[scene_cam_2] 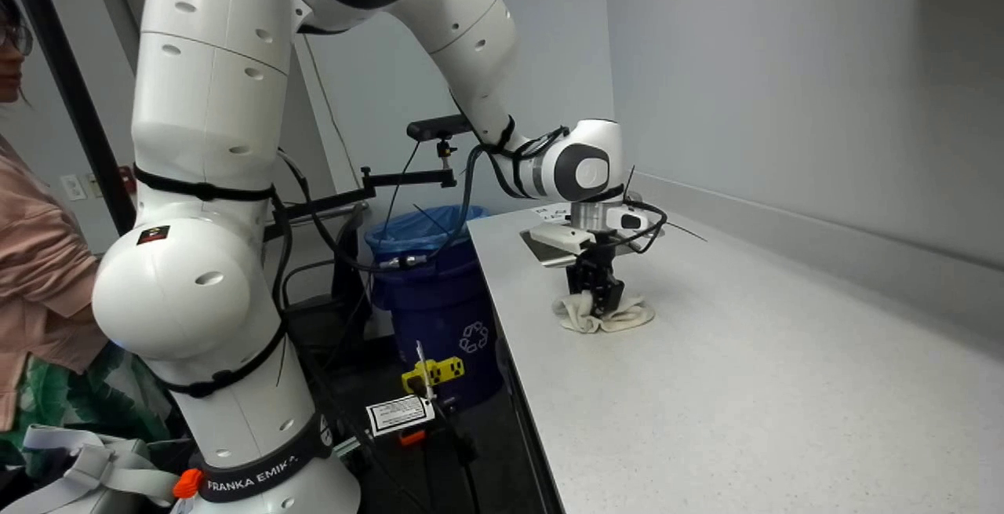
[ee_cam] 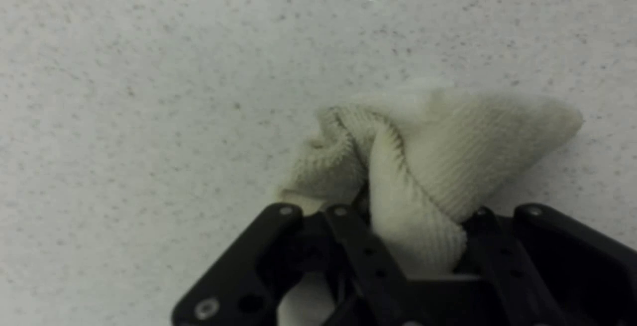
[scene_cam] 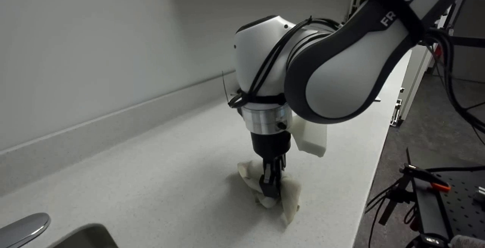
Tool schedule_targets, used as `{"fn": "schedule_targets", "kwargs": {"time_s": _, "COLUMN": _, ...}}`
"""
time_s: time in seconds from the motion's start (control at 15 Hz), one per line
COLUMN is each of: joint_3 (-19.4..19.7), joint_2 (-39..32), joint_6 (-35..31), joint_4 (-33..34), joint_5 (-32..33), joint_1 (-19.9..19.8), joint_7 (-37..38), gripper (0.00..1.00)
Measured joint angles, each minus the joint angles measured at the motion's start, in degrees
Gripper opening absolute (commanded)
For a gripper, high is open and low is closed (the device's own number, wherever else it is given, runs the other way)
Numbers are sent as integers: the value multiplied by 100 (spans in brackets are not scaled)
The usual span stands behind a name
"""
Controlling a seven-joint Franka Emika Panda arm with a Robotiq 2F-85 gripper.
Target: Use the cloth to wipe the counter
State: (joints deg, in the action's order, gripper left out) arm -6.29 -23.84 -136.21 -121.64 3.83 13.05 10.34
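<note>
Off-white cloth (scene_cam: 291, 195) in an exterior view, bunched on the worktop (scene_cam: 170, 180) nearer the front edge (scene_cam: 370, 180) than the wall edge (scene_cam: 113, 146), one pointed corner aimed away from the wall edge. Gripper (scene_cam: 273, 192) is pressed right into the middle. In an exterior view the cloth (scene_cam_2: 627, 316) lies kinda crosswise, long axis between those two edges, fingers (scene_cam_2: 610, 298) straight down into it. Wrist view: cloth (ee_cam: 463, 162) tapers off to the right, jaws just a bit apart with a fold pinched between them, so yeah, gripping it. Ribbed weave, deep creases, pretty crumpled
</note>
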Motion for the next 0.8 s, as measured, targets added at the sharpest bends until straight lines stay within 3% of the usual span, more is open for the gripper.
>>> {"fn": "schedule_targets", "kwargs": {"time_s": 0.47, "joint_3": -460, "joint_2": -515, "joint_6": 508, "joint_4": 850, "joint_5": 131, "joint_1": 682, "joint_7": -63, "gripper": 4}}
{"fn": "schedule_targets", "kwargs": {"time_s": 0.8, "joint_3": -479, "joint_2": -655, "joint_6": 735, "joint_4": 1094, "joint_5": 131, "joint_1": 773, "joint_7": -161, "gripper": 4}}
